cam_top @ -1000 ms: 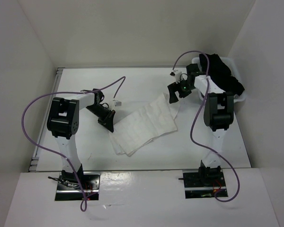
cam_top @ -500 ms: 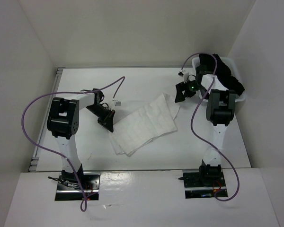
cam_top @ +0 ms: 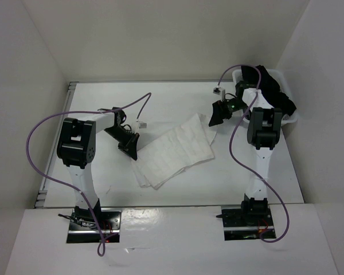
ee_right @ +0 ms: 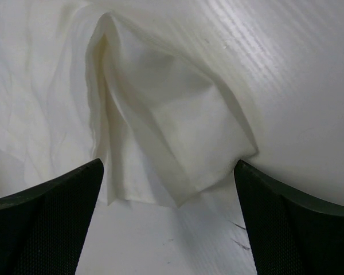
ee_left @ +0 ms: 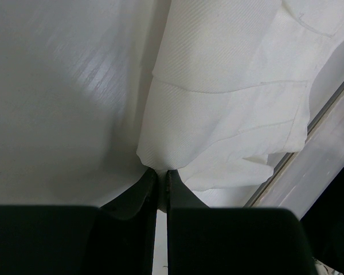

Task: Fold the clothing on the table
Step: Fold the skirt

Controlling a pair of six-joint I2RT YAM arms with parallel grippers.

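The clothing point(cam_top: 175, 152), a white pleated skirt, lies partly folded in the middle of the table point(cam_top: 103, 97). At the garment's left edge, my left gripper point(cam_top: 129, 146) is shut on a pinch of fabric. In the left wrist view the dark fingers point(ee_left: 139, 192) meet on a corner of the clothing point(ee_left: 229, 86). Just above the garment's far right corner hovers my right gripper point(cam_top: 218, 112), open. In the right wrist view this gripper point(ee_right: 169, 166) straddles a loose folded corner of the clothing point(ee_right: 160, 126) without touching it.
A white basket point(cam_top: 295, 119) holding black garments point(cam_top: 272, 86) stands at the back right, close behind the right arm. White walls enclose the table on three sides. A metal rail point(ee_left: 327, 126) runs along the table edge. Purple cables loop over both arms.
My right gripper has shifted a little to the right and back, staying open, and the garment's right corner is still raised in a loose fold. The left arm has not moved.
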